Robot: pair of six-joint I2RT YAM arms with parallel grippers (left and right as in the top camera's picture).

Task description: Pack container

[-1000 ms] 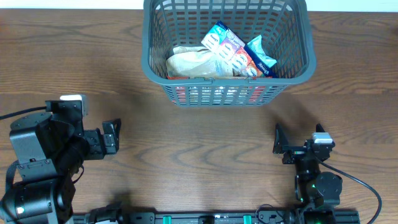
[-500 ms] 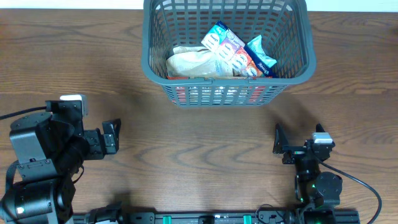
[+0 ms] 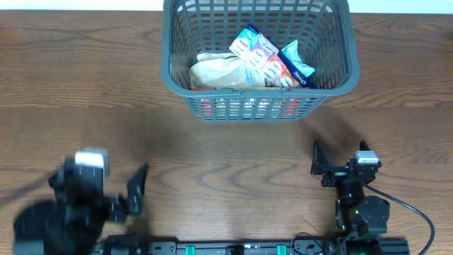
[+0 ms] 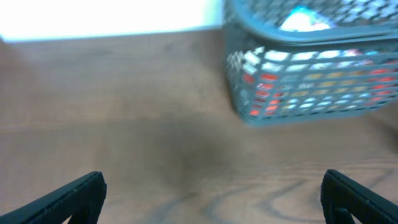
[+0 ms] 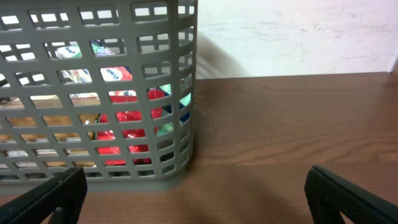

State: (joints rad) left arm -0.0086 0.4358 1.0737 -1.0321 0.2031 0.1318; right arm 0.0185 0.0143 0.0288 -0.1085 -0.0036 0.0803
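A: Look at the container (image 3: 241,106) first: parked at the far middle of the bench (image 3: 233,156), well apart from both arms, heaped with snack packets (image 3: 258,57).
B: Looks about done, judging by that heap. Can't spot a packet lying outside it.
A: And the left fingers (image 4: 81,194)?
B: Spread wide, gripping nothing. Down at the near left, too blurred from overhead to say more.
A: Same story with the right fingers (image 5: 351,193): released, empty, low at the near right, facing the container's right near corner.
B: So where to expect trouble?
A: In any low reach forward. Could clip the lattice wall or thick rim and shove the container farther off, maybe toward the far edge.
B: Could also catch a fingertip in a slot and tilt the lot, spilling packets.
A: Worth coming in from above the rim, then, not through the side.
B: And leave the heap alone, or risk dragging a packed packet back out.
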